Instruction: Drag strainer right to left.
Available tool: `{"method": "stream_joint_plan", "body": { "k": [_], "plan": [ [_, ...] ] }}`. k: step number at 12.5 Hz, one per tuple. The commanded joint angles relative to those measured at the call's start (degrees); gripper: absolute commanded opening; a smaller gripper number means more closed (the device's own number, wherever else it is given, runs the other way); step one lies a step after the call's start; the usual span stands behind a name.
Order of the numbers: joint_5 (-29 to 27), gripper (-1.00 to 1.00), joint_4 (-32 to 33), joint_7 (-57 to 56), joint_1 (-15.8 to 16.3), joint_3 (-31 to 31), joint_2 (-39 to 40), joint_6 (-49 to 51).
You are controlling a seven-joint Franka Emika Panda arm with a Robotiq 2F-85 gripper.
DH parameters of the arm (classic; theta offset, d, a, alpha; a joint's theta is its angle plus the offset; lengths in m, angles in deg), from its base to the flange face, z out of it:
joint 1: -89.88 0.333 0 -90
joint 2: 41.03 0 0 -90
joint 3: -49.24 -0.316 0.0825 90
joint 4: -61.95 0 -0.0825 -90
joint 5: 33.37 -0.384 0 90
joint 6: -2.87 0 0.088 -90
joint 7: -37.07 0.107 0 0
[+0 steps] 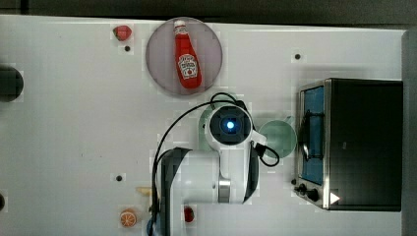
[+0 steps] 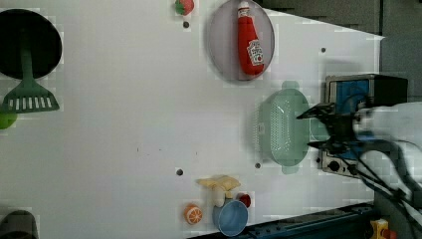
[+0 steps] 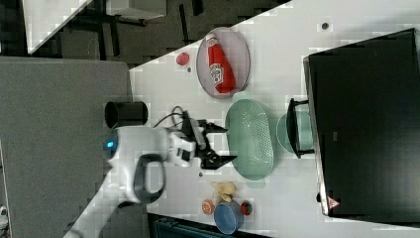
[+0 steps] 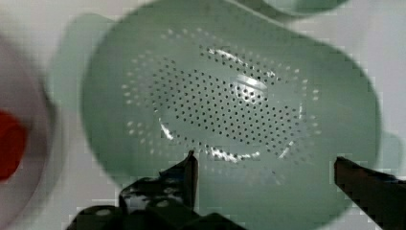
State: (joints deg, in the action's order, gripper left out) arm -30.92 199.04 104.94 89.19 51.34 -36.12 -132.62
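Open pincer (image 4: 265, 165) above pale mint, hole-dotted oblong strainer (image 4: 230, 105)

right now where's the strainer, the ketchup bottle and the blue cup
strainer (image 2: 283, 127), left view, perforated bowl
ketchup bottle (image 2: 250, 47), left view, red body
blue cup (image 2: 231, 217), left view, inside of the cup

Mint strainer (image 3: 249, 139) (perforated), upright

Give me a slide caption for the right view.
Open gripper poised beside the pale green strainer, ketchup bottle lying on a plate nearby.
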Motion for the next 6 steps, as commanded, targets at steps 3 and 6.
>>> {"method": "stream_joint_plan", "body": {
  "k": [3, 6],
  "plan": [
    [0.09, 1.00, -0.09, 15.35, 0.46, -0.89, 8.15, -14.26],
    [0.06, 1.00, -0.01, 17.65, 1.48, -1.89, 13.30, -18.87]
  ]
}}
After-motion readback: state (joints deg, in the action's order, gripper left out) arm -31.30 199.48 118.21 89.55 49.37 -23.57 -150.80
